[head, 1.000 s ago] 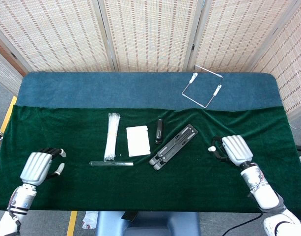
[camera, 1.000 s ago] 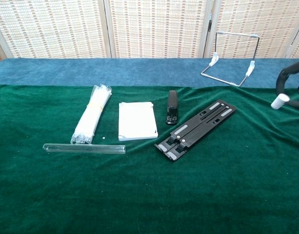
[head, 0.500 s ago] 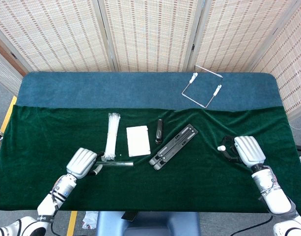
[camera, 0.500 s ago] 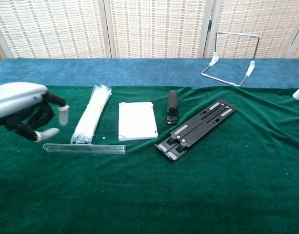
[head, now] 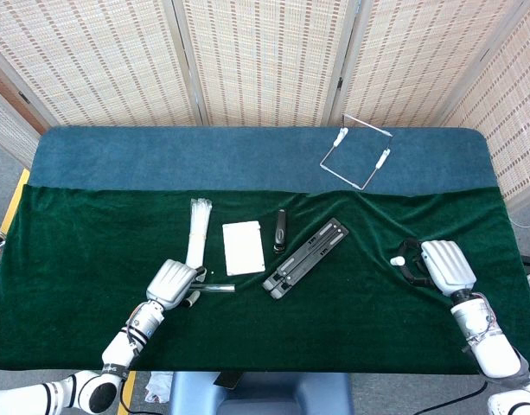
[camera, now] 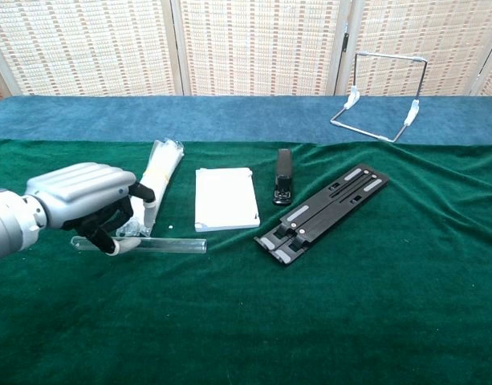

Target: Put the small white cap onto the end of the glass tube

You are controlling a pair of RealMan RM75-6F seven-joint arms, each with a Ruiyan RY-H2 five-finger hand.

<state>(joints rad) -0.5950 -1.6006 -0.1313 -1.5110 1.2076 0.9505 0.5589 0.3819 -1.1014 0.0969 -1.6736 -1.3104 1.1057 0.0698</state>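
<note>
We take the glass tube (camera: pixel 141 245) as our landmark: a clear, smooth, round-walled cylinder lying flat on the green velvet cloth of the table (camera: pixel 310 321), its long axis running left to right across our view. Our left hand (camera: pixel 89 204) sits right over its left end, ribbed grey back upward, fingers curled down around that end; whether they actually clamp the glass we cannot tell, as the hand hides the contact. Just behind the tube lies a bundle of white cable ties (camera: pixel 153 188), slim and glossy, pointing away from us. A tiny white speck (camera: pixel 172 228) rests on the cloth just behind the tube's middle; we judge it may be the small white cap, though it is too small to be sure. Right of that sits a flat white pad (camera: pixel 224 199), then a black stapler (camera: pixel 283 175) and a black folding stand (camera: pixel 322 212), hard plastic.

Far right of the tube, well apart, our right hand (head: pixel 437 264) holds a small white piece (head: pixel 401 259) in its dark fingers; this could equally be the cap. If so, it must travel left toward the tube's open right end.
</note>
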